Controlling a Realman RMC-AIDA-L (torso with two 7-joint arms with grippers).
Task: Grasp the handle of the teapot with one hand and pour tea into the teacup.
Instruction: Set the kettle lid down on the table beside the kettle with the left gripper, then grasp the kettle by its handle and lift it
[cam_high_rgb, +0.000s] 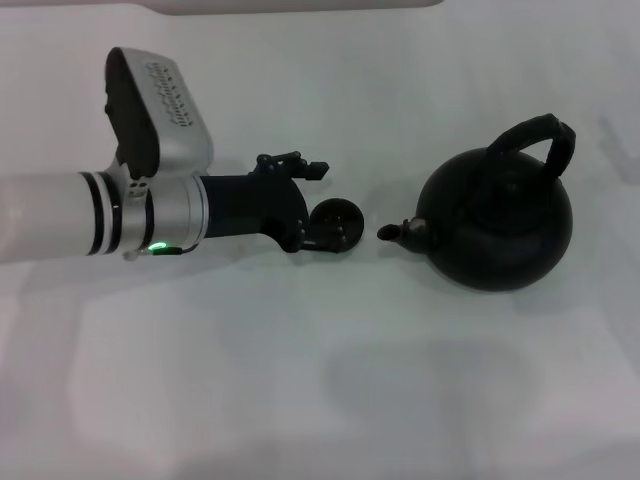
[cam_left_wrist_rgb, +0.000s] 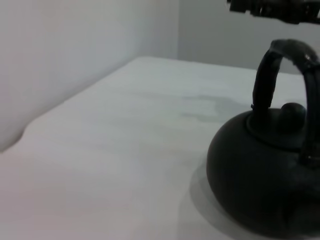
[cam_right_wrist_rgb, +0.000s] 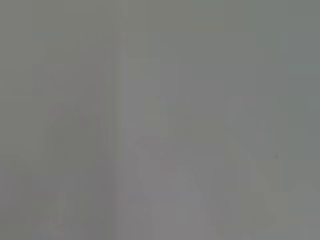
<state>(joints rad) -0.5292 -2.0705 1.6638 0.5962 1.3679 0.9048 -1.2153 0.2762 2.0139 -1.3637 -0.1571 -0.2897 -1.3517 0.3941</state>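
Observation:
The round black teapot stands upright on the white table at the right. Its arched handle rises over the top and its short spout points left at the teacup. The tiny dark teacup sits on the table just left of the spout. My left gripper reaches in from the left, open, its lower finger right beside the cup; I cannot tell if it touches. The left wrist view shows the teapot and handle close by, not the cup. My right gripper is out of view.
The white table spreads around the objects, with its far edge near the top of the head view. The left wrist view shows a table edge against a pale wall. The right wrist view shows only a plain grey surface.

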